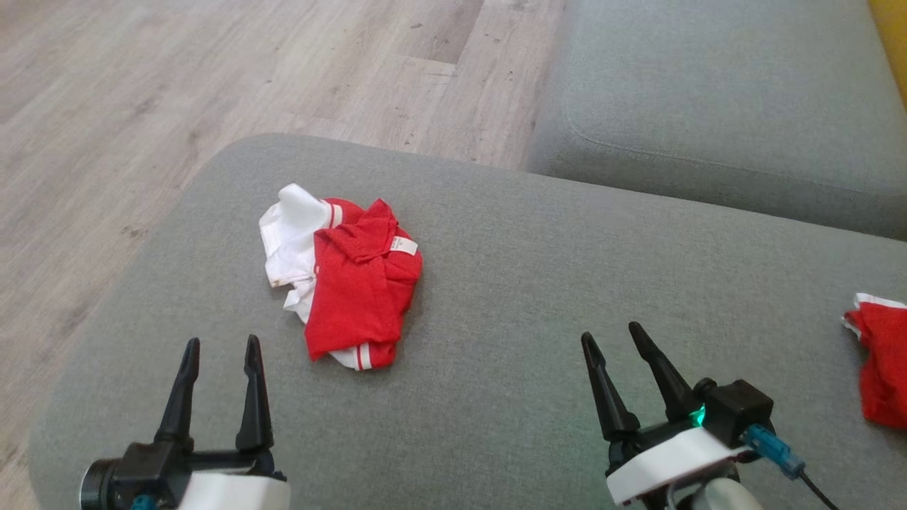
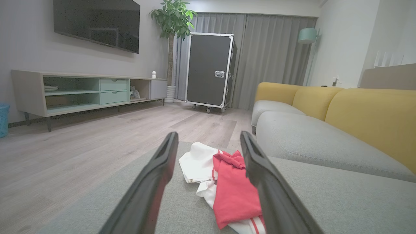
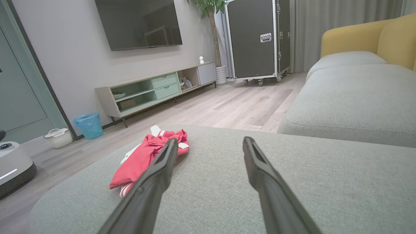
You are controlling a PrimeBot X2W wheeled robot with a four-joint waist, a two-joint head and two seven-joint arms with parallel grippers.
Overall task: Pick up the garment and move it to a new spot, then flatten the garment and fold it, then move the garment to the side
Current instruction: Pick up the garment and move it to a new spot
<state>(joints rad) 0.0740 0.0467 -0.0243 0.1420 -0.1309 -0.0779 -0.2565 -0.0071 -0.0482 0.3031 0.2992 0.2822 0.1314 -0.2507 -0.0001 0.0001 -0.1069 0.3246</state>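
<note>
Where I hold the left gripper [image 1: 221, 343]: low over the near edge of the grey sofa cushion [image 1: 510, 234], fingers spread wide and empty. They point at the garment, so I judge this arm is lined up for the first pick.
Right gripper [image 1: 611, 333]: also at the near edge, well apart to the right, fingers parted with nothing between them. It faces bare cushion, which I read as room for the new spot.
Garment [image 1: 354, 297]: a red and white shirt crumpled in a heap on the left part of the cushion, just ahead of the left gripper and untouched by either arm.
Lie of the garment: red cloth is on top with a small white label showing. White cloth is bunched at the far left, and a striped hem is turned toward me; that hem looks the easiest hold.
Second red cloth [image 1: 882, 361]: at the cushion's right edge, well apart and cut off by the frame.
Stage: nothing lifted, so the pick-up is the step in hand, I judge.
Beyond: another grey seat [image 1: 708, 92] to the far right, wooden floor [image 1: 212, 71] to the far left.
</note>
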